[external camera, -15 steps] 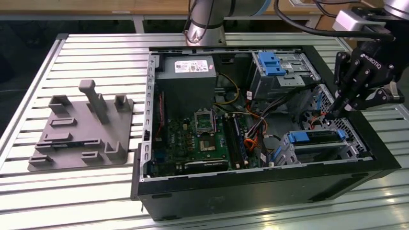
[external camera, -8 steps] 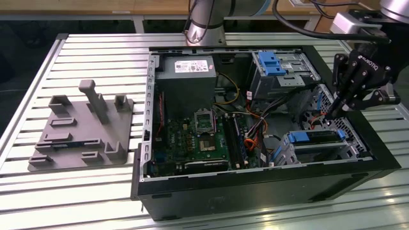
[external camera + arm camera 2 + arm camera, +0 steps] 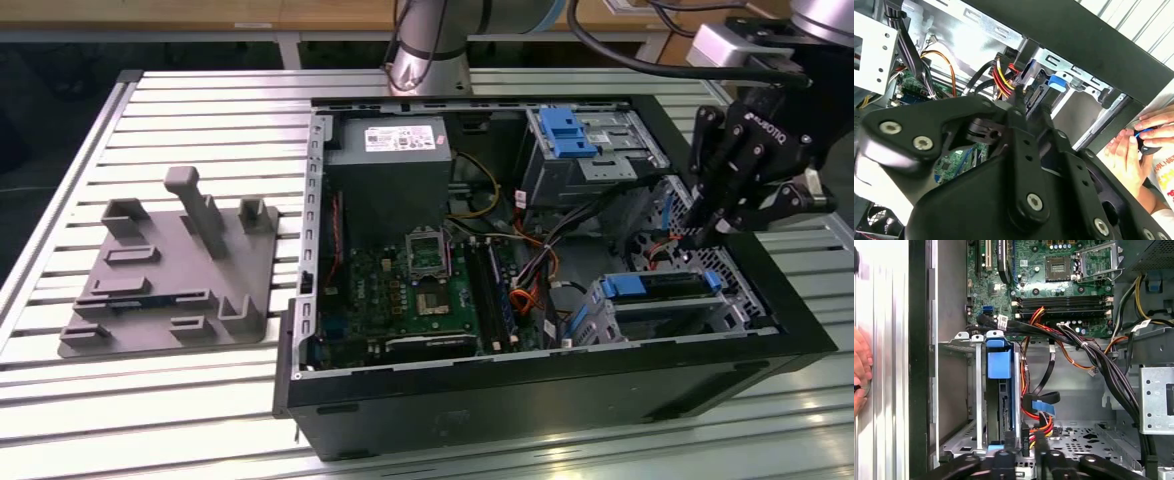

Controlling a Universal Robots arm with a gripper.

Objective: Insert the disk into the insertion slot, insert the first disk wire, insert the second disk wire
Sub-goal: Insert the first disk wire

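- The gripper [image 3: 1024, 102] sits closest to the lens in the second wrist view, its black linkages spreading across the foreground. Its jaws are opening around a black disk wire plug [image 3: 1020, 92] that trails red and yellow leads.
- In the first wrist view the same plug [image 3: 1025, 439] stands between the two fingertips of the gripper [image 3: 1025, 456], just beside the end of the disk [image 3: 1002, 395].
- The disk sits inside the insertion slot [image 3: 956, 390], with its blue carrier showing at the cage mouth. I cannot tell whether the plug is seated in the disk.
- In the exterior view the gripper [image 3: 705, 238] reaches down into the open computer case [image 3: 534, 390], at the exterior view's right. The disk [image 3: 654, 285] lies in the insertion slot [image 3: 667, 318] just below it.
- The green motherboard [image 3: 427, 290] lies mid-case, and a taller cage with a blue latch [image 3: 574, 140] stands behind.
- A grey fixture [image 3: 174, 270] rests on the slatted table [image 3: 134, 400], well apart from the case.
- A person's hand [image 3: 860, 370] lies outside the case wall.
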